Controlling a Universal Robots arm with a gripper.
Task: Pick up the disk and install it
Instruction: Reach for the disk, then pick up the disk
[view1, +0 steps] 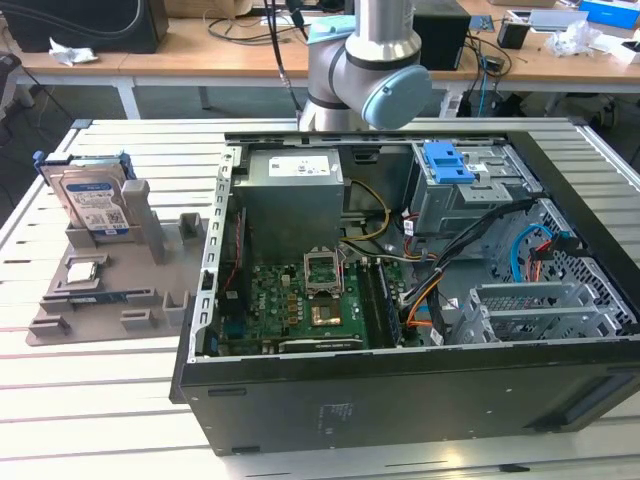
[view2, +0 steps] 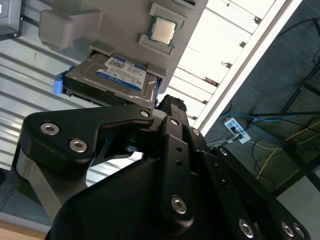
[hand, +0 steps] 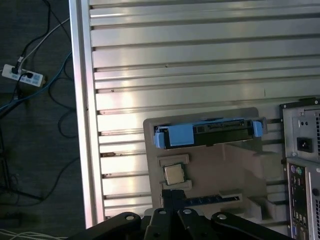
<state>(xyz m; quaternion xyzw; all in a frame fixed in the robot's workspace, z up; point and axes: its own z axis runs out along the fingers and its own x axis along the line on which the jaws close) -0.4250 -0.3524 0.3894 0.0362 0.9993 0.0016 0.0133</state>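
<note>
disk (hand: 207, 134) on edge in grey holder (hand: 235, 167), square chip (hand: 173, 174) beside it, slatted metal table (hand: 200, 60), computer case (hand: 302, 165) nearby

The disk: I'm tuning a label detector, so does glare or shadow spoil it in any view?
Exterior view: the disk is evenly lit, no glare. Second wrist view: its label is glare-free, but the table beside it burns out white. First wrist view: bright streaks lie on the table, none on the disk.

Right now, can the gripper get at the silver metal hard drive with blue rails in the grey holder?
Probably yes: the silver hard drive stands upright in the grey holder, top edge uncovered, the gripper overhead.
</note>
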